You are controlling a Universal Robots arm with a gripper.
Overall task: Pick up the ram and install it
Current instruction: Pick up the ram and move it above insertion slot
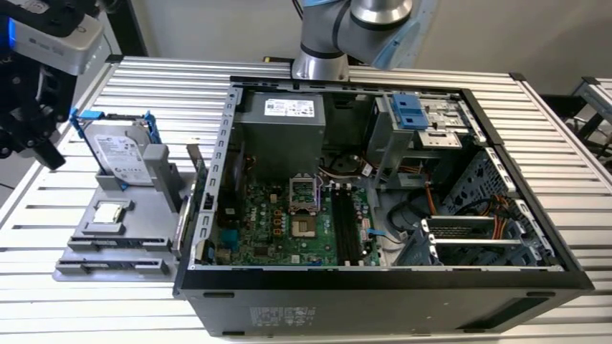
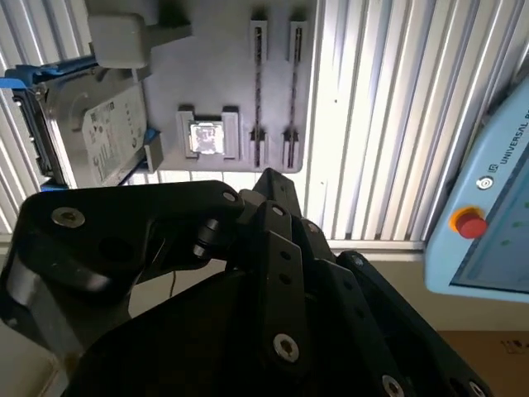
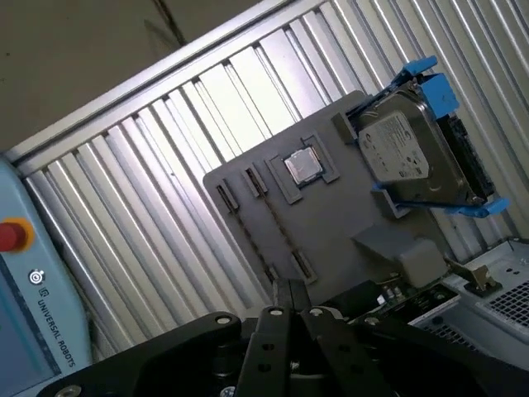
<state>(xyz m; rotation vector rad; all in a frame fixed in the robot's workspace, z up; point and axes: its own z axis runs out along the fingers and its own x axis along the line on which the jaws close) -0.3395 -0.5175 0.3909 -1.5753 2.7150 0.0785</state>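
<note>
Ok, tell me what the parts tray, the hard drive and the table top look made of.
The parts tray: matte grey plastic, probably; evenly dull. The hard drive: silvery metal casing, glinting, in a blue plastic-looking frame. The table top: ribbed metal, likely aluminium; bright reflections.

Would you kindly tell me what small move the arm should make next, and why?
Probably ease the gripper down toward the gray tray, over its two narrow slots. It hangs well above the tray, and from here I cannot tell whether the ram sits in those slots.
</note>
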